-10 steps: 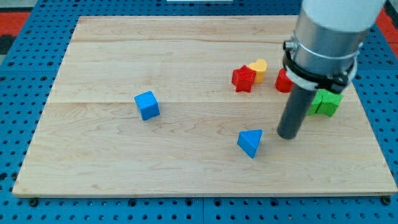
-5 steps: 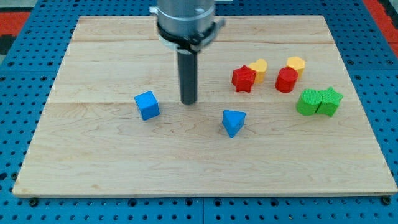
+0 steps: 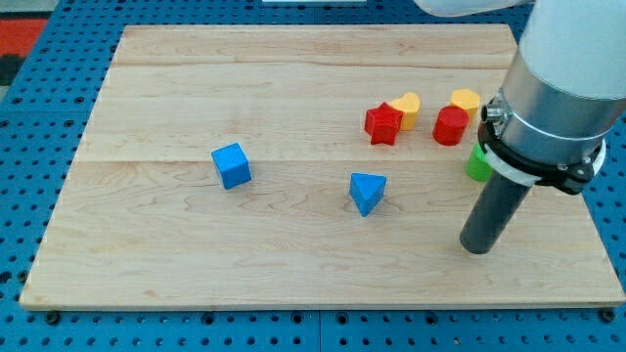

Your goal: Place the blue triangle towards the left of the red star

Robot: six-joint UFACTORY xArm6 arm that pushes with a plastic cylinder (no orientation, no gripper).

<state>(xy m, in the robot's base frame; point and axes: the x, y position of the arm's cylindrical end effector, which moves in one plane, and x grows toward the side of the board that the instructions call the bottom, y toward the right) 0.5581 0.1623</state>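
The blue triangle (image 3: pixel 367 192) lies near the board's middle, below and a little left of the red star (image 3: pixel 382 124). My tip (image 3: pixel 476 247) rests on the board well to the right of the blue triangle and lower, apart from every block. The rod and arm rise from it toward the view's top right.
A blue cube (image 3: pixel 231 165) sits at the left of centre. A yellow block (image 3: pixel 406 106) touches the red star's right side. A red cylinder (image 3: pixel 450 126) and a second yellow block (image 3: pixel 466 100) lie further right. A green block (image 3: pixel 476 163) is partly hidden behind my arm.
My tip went from right of the triangle to the board's middle and back to the lower right. The blue triangle moved left and up early on, then stayed.
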